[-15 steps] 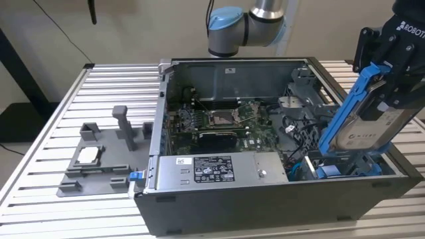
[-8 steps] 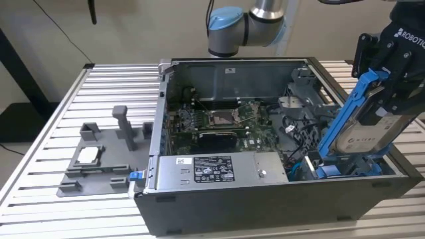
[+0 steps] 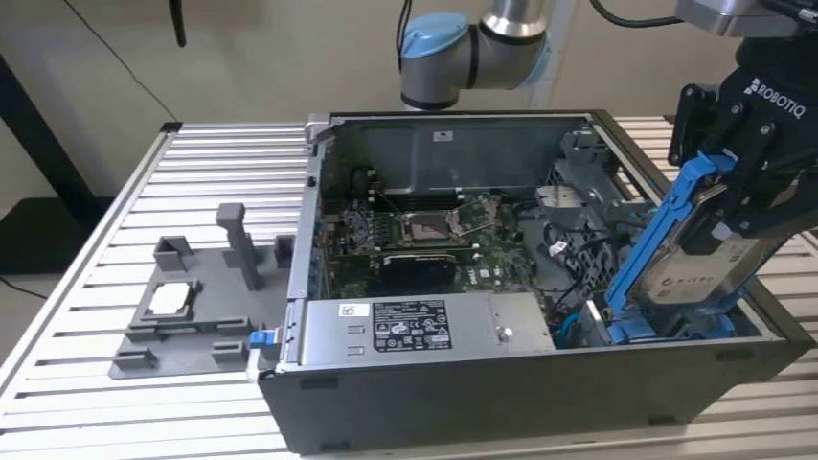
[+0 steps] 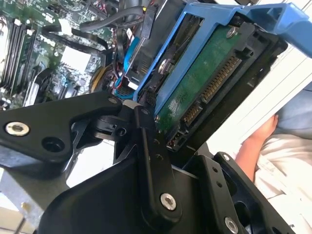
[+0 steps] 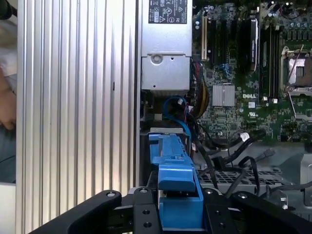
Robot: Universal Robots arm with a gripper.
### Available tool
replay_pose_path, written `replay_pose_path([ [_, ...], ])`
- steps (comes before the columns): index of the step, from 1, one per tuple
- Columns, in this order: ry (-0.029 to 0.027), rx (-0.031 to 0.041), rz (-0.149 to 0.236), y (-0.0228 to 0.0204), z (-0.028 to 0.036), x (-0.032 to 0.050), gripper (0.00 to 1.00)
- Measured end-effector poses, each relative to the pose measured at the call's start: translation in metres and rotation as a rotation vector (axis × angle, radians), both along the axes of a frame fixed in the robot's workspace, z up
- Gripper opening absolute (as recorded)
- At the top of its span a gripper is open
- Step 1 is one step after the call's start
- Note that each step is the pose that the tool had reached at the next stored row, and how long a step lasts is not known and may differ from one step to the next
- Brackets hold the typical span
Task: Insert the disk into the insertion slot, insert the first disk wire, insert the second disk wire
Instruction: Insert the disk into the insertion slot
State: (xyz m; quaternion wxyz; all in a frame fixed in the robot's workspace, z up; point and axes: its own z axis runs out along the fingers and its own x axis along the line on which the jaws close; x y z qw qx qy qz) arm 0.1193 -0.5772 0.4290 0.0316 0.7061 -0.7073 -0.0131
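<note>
Blue cables lie beside the disk clamped between jaws.

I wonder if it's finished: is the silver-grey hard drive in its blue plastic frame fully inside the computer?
No, the black gripper holds the drive tilted, sticking up above the case.

Disk hemmed between black cables and case wall; open above

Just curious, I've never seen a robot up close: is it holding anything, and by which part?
Yes: the gripper holds the disk by its upper end.
</note>
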Motion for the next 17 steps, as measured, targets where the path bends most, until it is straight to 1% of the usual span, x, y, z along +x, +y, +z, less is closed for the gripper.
replay_pose_path([
  [2,0.0000,0.0007,0.000,0.0000,-0.0023,0.0000,0.33],
  [4,0.0000,0.0051,0.000,0.0000,-0.0038,0.0000,0.33],
  [8,0.0000,0.0297,0.000,0.0006,-0.0046,-0.0001,0.33],
  [9,0.0000,0.0311,0.000,0.0007,-0.0050,-0.0001,0.33],
  [11,0.0000,0.0307,0.000,0.0007,-0.0054,0.0000,0.33],
  [13,0.0000,0.0309,0.000,0.0006,-0.0071,0.0000,0.33],
  [17,0.0000,0.0305,0.001,0.0006,-0.0138,0.0000,0.33],
])
